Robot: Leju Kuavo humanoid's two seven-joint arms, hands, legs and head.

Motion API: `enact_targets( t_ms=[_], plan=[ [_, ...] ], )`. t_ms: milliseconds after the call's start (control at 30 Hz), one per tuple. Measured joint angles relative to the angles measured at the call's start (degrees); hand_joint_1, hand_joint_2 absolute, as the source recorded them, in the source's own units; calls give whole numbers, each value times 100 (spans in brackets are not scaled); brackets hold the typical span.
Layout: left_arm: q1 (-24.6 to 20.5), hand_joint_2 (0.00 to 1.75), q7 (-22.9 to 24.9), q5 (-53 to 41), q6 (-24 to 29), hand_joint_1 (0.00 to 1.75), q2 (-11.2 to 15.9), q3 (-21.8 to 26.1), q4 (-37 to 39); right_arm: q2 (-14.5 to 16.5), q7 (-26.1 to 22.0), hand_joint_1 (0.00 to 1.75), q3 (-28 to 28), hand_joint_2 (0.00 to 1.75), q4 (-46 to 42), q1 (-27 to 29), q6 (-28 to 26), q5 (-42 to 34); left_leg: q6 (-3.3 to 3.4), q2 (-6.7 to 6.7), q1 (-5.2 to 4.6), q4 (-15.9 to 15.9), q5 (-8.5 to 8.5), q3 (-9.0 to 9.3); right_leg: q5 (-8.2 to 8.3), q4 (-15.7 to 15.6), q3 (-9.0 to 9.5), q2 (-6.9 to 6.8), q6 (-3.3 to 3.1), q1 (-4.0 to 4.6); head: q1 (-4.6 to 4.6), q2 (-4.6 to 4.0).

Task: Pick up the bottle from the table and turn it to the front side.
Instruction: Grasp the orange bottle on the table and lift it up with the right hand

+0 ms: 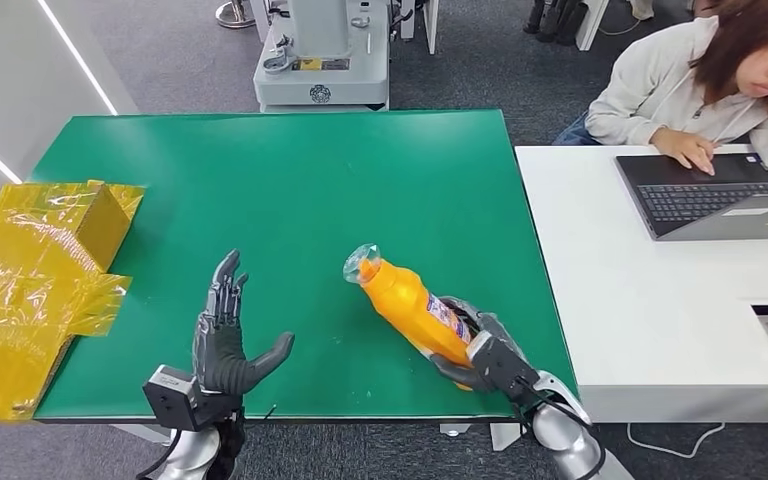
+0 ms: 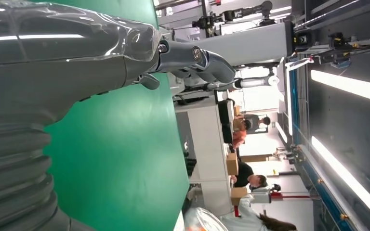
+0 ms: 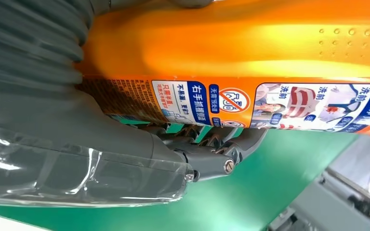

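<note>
1. Gripped by the right hand (image 1: 480,350) near the front right of the green table (image 1: 290,190): an orange bottle (image 1: 410,305), tilted, base in the hand, neck pointing away and to the left.
2. Topped with a clear cap (image 1: 361,263) over an orange neck; body smooth and glossy, with a small patch of raised dots (image 3: 351,41) on one side in the right wrist view.
3. Wrapped with a blue, white and red label (image 3: 270,106) bearing Chinese text, a red prohibition sign and small pictures; beside it, a panel of fine print on orange.
4. Closed around the lower body of the bottle, dark fingers (image 3: 212,144) curling under the label, thick grey thumb on the opposite side.
5. Held upright over the table's front edge, holding nothing: the left hand (image 1: 225,335), palm facing right, fingers spread wide, thumb out.
6. Lay at the table's left edge: crumpled yellow wrapping (image 1: 35,280).
7. Sat at the adjoining white table (image 1: 660,320): a person (image 1: 700,75), one hand on a laptop (image 1: 710,195).
</note>
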Motion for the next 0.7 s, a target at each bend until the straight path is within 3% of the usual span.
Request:
enact_targets(
  t_ms=[267,533,700],
  plan=[
    [-180,175,394,-29,-533,0,23,55,31,302,-107,175,-591,175,-780,598,-356,313,-1,5,0,0,1,-10,0,1,-16,6,-1,0,0,0],
    [-1002,175,709,128,-1109,0,-3,55,481,544,-101,175,-643,175,-1320,597,-511,1050,-4,6,1,1,8,-12,6,6,-17,7,-7,1,0,0],
    [-1660,175,1062,584,-1700,0,-87,55,835,694,-97,175,-605,175,-1428,215,-458,1201,-3,6,0,2,10,-14,12,6,-18,7,-8,0,0,0]
  ],
)
